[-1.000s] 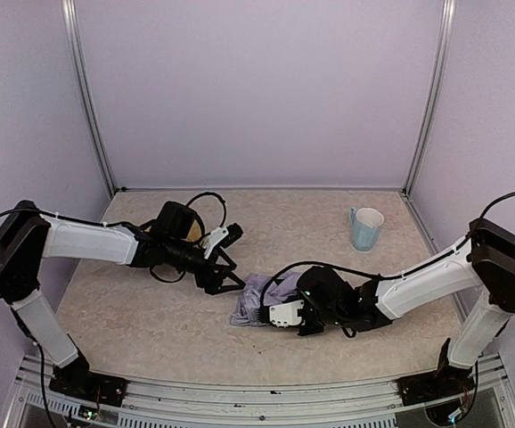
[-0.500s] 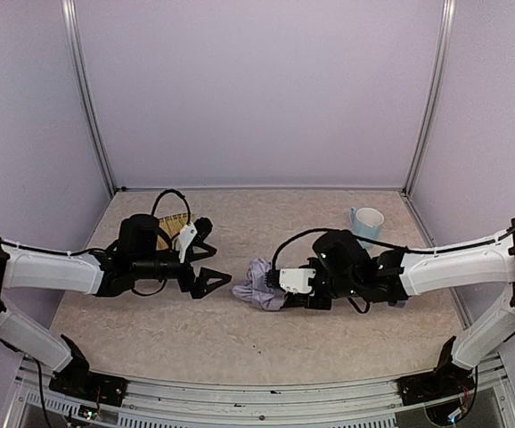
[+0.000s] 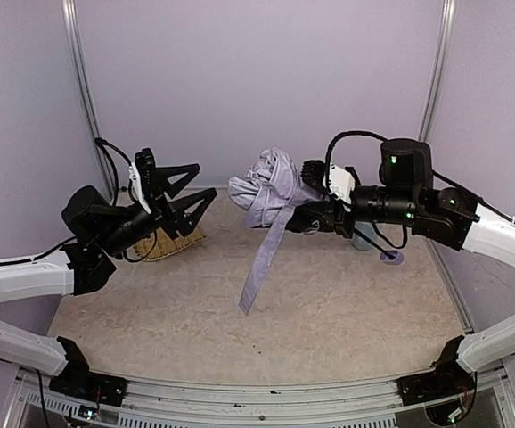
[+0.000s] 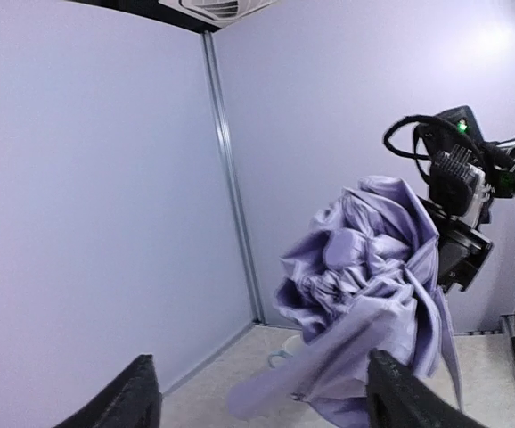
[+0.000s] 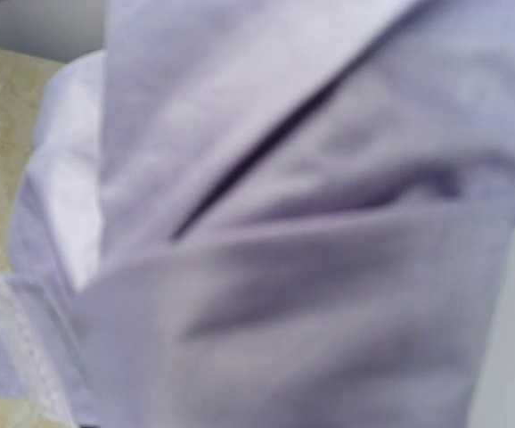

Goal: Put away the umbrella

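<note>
Top external — right pincer (image 3: 306,209) pinching umbrella (image 3: 265,185) aloft, left pincer (image 3: 204,180) spread.

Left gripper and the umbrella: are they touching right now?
Apart. The top external view shows a sliver of back wall between the tips of the open left gripper and the bunched umbrella, which the right gripper holds in the air.

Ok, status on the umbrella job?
Left gripper open, short of the fabric. Right gripper shut on umbrella, held above table, strap dangling. Straw tray behind left gripper, not in the way.
</note>
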You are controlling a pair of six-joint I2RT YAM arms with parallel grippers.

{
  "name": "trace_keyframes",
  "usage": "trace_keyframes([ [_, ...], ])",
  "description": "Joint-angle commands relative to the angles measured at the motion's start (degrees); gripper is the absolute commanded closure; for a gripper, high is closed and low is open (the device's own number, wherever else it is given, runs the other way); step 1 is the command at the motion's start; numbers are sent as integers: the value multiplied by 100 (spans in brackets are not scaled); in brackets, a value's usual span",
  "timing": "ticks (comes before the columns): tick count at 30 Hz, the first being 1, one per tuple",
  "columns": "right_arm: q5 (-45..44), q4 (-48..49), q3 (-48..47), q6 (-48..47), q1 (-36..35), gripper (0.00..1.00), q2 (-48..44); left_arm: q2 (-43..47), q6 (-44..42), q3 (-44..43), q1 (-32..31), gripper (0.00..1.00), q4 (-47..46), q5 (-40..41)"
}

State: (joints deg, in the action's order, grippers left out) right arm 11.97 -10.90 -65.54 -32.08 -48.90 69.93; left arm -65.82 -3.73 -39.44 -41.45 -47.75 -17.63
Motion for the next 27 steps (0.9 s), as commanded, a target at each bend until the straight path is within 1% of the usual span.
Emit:
trace_keyframes([
  [1,154,-304,-607,228,105,100,64,-234,-366,158,-483,38,113,-642],
  [2,202,-379,-705,202,105,100,84,-230,-494,304,-582,38,29,-712],
  [4,336,-489,-854,94,103,100,99,-236,-537,697,-712,33,-533,-731],
  [6,340,-501,-911,20,111,100,115,-289,-478,885,-747,31,-978,-362],
  [10,284,-643,-859,-26,110,100,250,-308,-677,754,-776,30,-779,546],
  [13,208,-967,-778,29,109,100,413,-187,-1168,902,-765,22,-541,974],
  [14,136,-1005,-742,104,109,100,431,-178,-1223,926,-716,20,-345,947],
  [16,-17,-869,-645,322,110,100,367,-245,-1372,863,-607,19,493,285],
  [17,0,-749,-585,374,109,100,319,-338,-1402,846,-659,20,605,74],
  [18,94,-658,-556,392,109,100,285,-441,-1386,925,-760,22,499,-61],
  [20,366,-543,-554,395,109,100,261,-646,-1464,1177,-964,26,-103,-534],
  [23,897,-471,-636,308,111,100,222,-1062,-1241,1415,-1079,28,-1412,-1077],
  [25,1242,-460,-702,185,110,100,161,-1326,-1184,1301,-1084,29,-1753,-1255],
  [27,1471,-473,-808,75,109,100,123,-1525,-1221,1113,-1091,28,-1754,-1548],
])
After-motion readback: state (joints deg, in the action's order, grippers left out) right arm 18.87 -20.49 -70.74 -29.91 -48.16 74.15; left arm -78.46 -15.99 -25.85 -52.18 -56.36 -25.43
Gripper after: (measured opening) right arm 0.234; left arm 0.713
